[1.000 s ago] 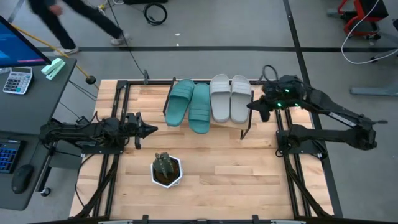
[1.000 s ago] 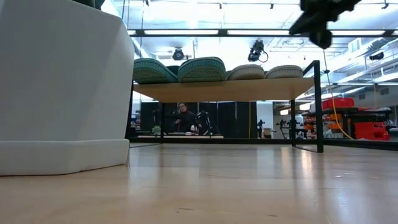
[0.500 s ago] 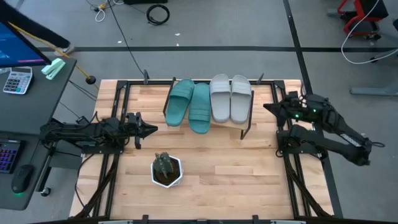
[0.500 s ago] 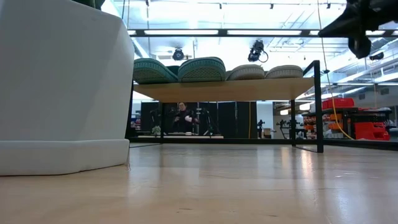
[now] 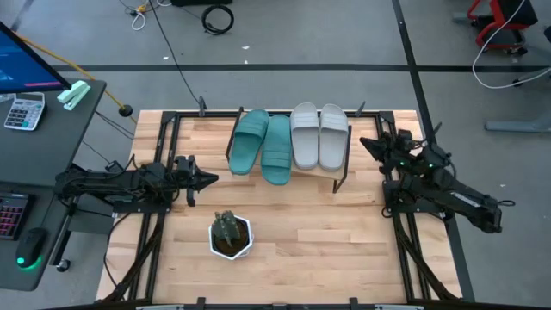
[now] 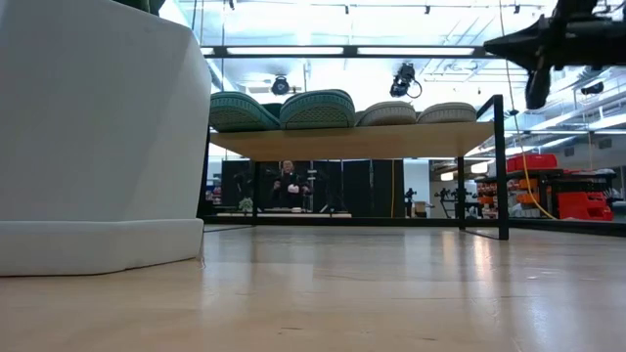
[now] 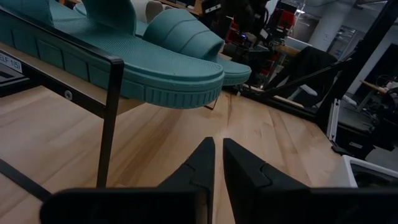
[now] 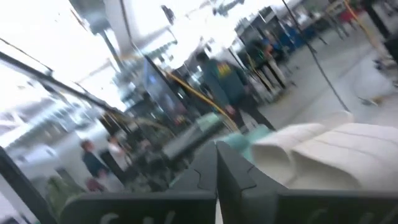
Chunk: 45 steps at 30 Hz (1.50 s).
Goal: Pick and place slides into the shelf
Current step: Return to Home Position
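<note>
Two teal slides point(image 5: 261, 146) and two white slides point(image 5: 318, 136) lie side by side, soles down, on the shelf point(image 6: 391, 140) at the table's far middle. In the low view the teal slides point(image 6: 284, 110) and white slides point(image 6: 416, 113) show on its plank top. My left gripper point(image 5: 211, 179) waits shut at the table's left, level and pointing toward the shelf; the left wrist view shows the gripper point(image 7: 217, 146) below a teal slide point(image 7: 155, 68). My right gripper point(image 5: 366, 143) is shut and holds nothing, right of the shelf and clear of it, about level.
A small plant in a white pot point(image 5: 231, 236) stands on the table's near left and fills the left of the low view point(image 6: 98, 137). Bare wood lies in front of the shelf. A person point(image 6: 287, 181) is in the room behind the table.
My right arm has folded back from the shelf's right end toward the table's right edge. Its gripper has tipped up from slanting down to about level and stays shut. The slides have not moved.
</note>
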### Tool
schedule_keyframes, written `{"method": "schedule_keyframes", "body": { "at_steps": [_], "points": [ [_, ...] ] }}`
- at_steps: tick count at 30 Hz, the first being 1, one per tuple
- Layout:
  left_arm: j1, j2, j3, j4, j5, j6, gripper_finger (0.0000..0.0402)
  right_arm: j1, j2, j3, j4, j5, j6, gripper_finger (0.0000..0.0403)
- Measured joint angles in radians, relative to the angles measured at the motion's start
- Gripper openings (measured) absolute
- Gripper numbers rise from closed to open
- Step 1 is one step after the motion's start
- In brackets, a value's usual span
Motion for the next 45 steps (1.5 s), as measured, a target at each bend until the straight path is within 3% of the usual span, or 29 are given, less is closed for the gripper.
{"method": "schedule_keyframes", "body": {
  "at_steps": [4,9,22,35,45],
  "points": [
    [0.000,0.000,0.000,0.001,0.000,0.000,0.0043,0.000,0.000,-0.096,0.181,0.000,0.048,0.0000],
    [0.000,0.000,0.000,0.002,0.000,0.000,0.0041,0.033,0.000,-0.136,0.219,0.007,0.053,0.0000],
    [0.000,0.000,0.000,0.003,0.000,0.000,0.0032,0.333,0.001,-0.202,0.272,0.099,0.016,0.0000],
    [0.000,0.000,0.000,0.003,0.001,0.000,0.0037,0.591,0.001,-0.203,0.108,0.088,-0.033,0.0000],
    [0.000,0.000,0.000,0.003,0.001,0.000,0.0030,0.655,0.010,-0.203,-0.046,0.034,-0.162,0.0000]
  ]
}}
